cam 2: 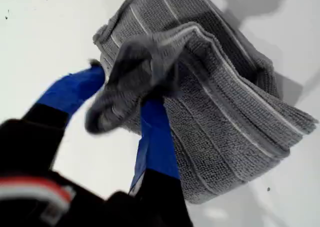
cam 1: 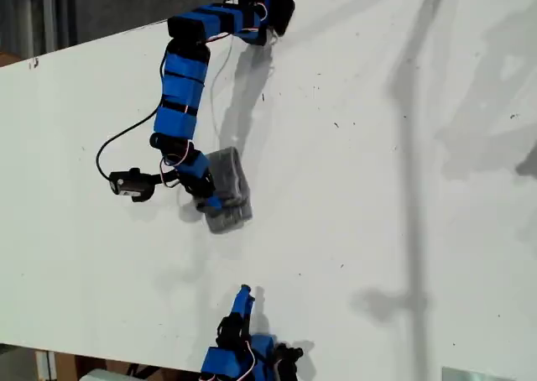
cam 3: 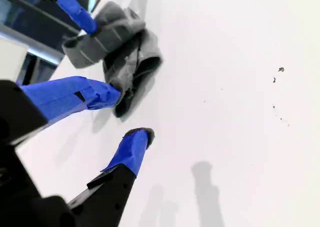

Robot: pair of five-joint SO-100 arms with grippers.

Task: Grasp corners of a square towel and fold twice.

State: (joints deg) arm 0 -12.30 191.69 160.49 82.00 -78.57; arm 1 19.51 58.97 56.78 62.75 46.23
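Bright even light, soft shadows on white table (cam 1: 377, 188); towel (cam 2: 130, 82) edge blurred

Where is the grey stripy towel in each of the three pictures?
Exterior view: the towel lies bunched left of centre on the white table, at my first gripper.
First wrist view: the towel fills the middle, a fold pinched in my first gripper.
Second wrist view: the towel lies beyond my open second gripper.
Shared landmark: the blue-taped first gripper on the towel.

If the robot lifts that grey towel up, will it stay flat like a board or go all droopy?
Probably droopy. The towel already bunches and curls where my first gripper pinches it, so it looks soft, not stiff. Its looped, ribbed weave looks grippy, so it likely won't slip from the jaws. It seems light, too.
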